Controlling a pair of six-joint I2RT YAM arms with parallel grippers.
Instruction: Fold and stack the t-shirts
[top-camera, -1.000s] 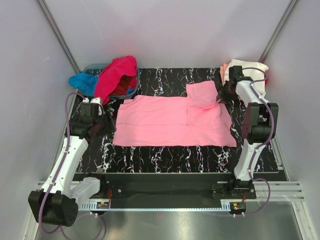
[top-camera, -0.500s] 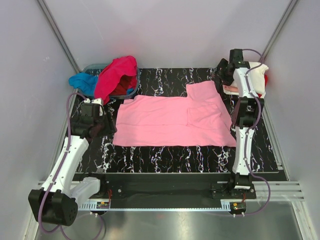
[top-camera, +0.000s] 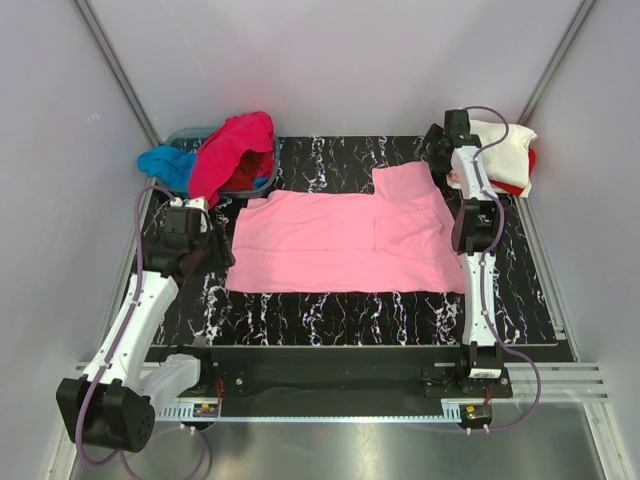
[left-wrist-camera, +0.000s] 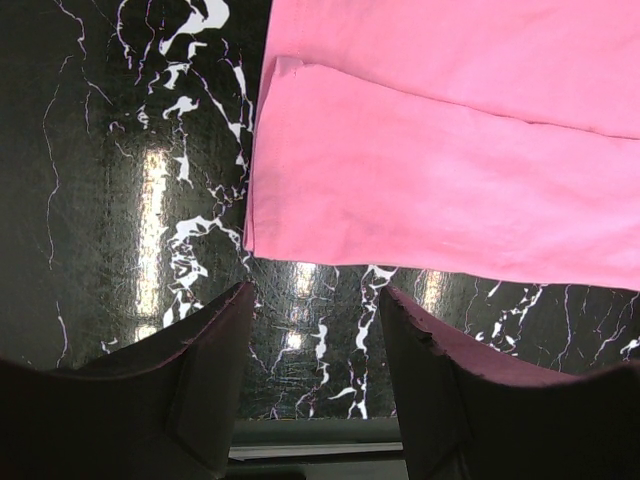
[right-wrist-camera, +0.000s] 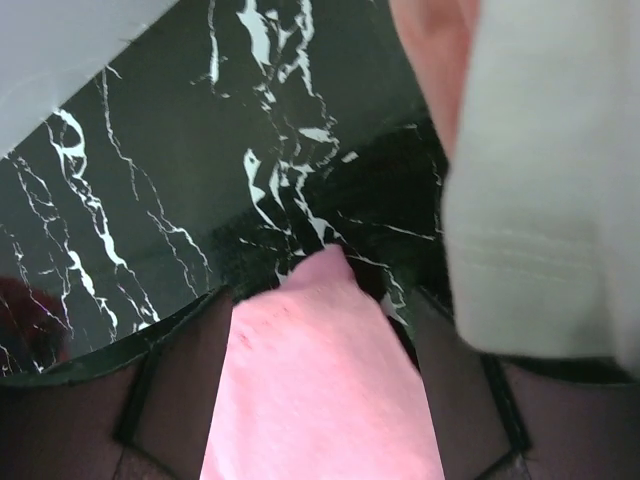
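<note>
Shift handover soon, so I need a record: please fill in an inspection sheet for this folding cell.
Surface: black white-veined table.
Job's things: light pink t-shirt spread flat; hot pink t-shirt and blue t-shirt draped over grey-blue basin; cream t-shirt on red cloth, far right.
Clutter: nothing seen.
Grippers: left end effector open, empty; right end effector open over the light pink t-shirt's corner.
Cables: purple cables along both arms.
Surroundings: white walls.

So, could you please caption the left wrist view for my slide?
Open left gripper hovers over marbled table beside the light pink t-shirt.
</note>
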